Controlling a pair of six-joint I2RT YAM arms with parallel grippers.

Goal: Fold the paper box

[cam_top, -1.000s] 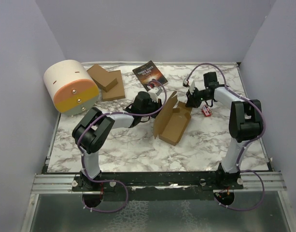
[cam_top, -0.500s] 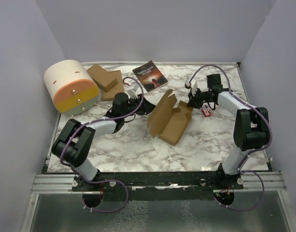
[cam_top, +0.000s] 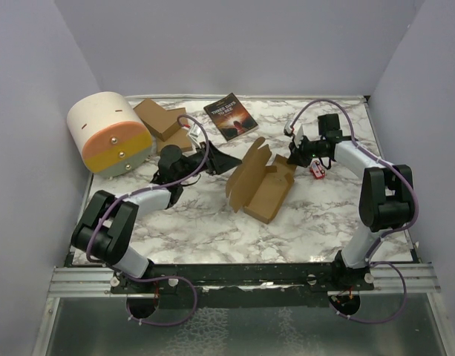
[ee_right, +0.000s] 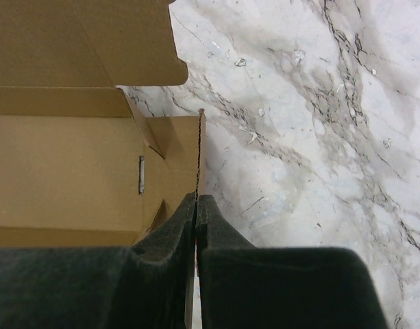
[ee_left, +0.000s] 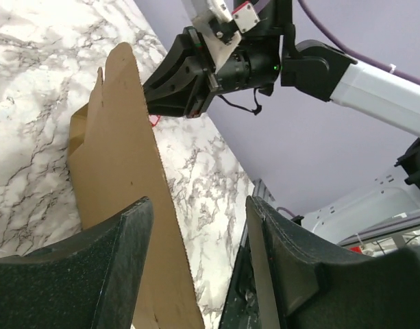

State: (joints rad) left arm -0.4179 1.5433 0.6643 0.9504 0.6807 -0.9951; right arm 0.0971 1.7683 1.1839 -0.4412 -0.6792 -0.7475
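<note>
Marble table: the table (cam_top: 205, 233) is white and grey, and both arms start at its near edge.
Box: the paper box (cam_top: 266, 189) lies in the middle of the table. It is half made, with one long wall standing up and the top open.
Left gripper: the left gripper (cam_top: 228, 163) reaches in from the left side. Its fingers (ee_left: 79, 274) are spread apart with the tall wall just beyond their tips, and they are not squeezing it. I cannot tell if one finger touches the wall.
Right gripper: the right gripper (cam_top: 294, 156) is at the far right end of the box. Its fingers (ee_right: 175, 229) are pinched tight on a thin end flap.
Why: I think the right one holds the box so it cannot slide while the wall gets pushed.
In the way: a small red thing (cam_top: 317, 170) lies just beside the right gripper and could get bumped.
Far edge: a stack of flat cardboard (cam_top: 166, 126) and a dark book (cam_top: 231, 116) lie well apart from the box.
Far left corner: a big round cream and orange drum (cam_top: 108, 133) sits there, out of the way.
</note>
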